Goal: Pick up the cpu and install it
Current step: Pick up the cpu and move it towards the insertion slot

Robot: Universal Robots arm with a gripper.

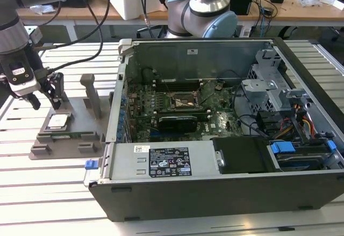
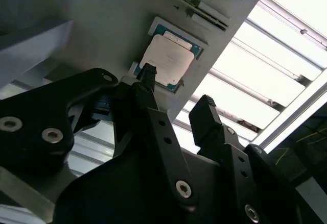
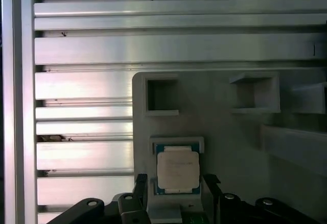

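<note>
The cpu [image 1: 58, 121] lies flat in its recess on the grey plastic holder tray [image 1: 70, 139], on the slatted table at the exterior view's left. Its silvery top shows in both wrist views [image 2: 171, 58] [image 3: 177, 168]. My gripper [image 1: 45, 104] hangs just above and slightly behind the cpu, open, with nothing between its fingers. In the first wrist view the two black fingers [image 2: 204, 106] [image 3: 140, 183] stand apart on either side of the chip, clear of it. The motherboard socket [image 1: 185, 102] sits inside the open computer case [image 1: 215, 177].
The case's metal wall [image 1: 119, 91] rises right beside the tray. Grey upright posts [image 1: 91, 93] stand on the tray behind the cpu. A second robot base [image 1: 201, 10] and cables stand behind the case. Drive cages and wires [image 1: 290, 118] crowd the case's right part.
</note>
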